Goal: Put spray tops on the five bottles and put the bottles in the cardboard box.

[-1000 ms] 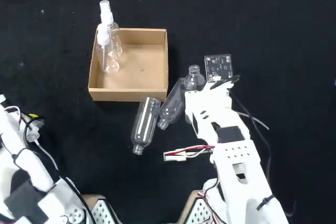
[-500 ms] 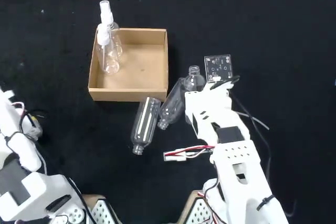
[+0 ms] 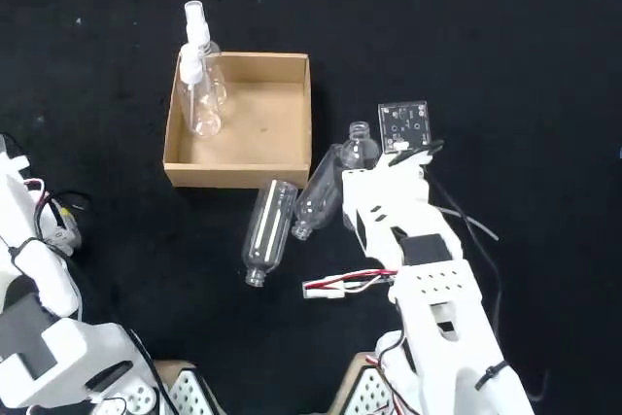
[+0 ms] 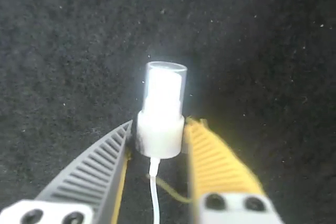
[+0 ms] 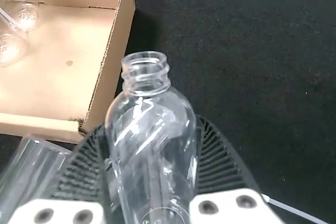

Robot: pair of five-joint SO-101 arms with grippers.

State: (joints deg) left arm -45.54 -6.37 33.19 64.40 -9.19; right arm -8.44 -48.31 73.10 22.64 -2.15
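Shifted L gripper (image 4: 157, 148), open around spray top (image 4: 161, 111), nr table's left edge; kept R gripper (image 5: 149, 169) clamped on uncapped bottle (image 5: 149, 124), upright just beside cardboard box (image 3: 238, 175), so prob. capping next.

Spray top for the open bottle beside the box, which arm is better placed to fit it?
Left. The left gripper is open around a spray top, while the right gripper holds the uncapped bottle beside the cardboard box, so the right likely just steadies it.
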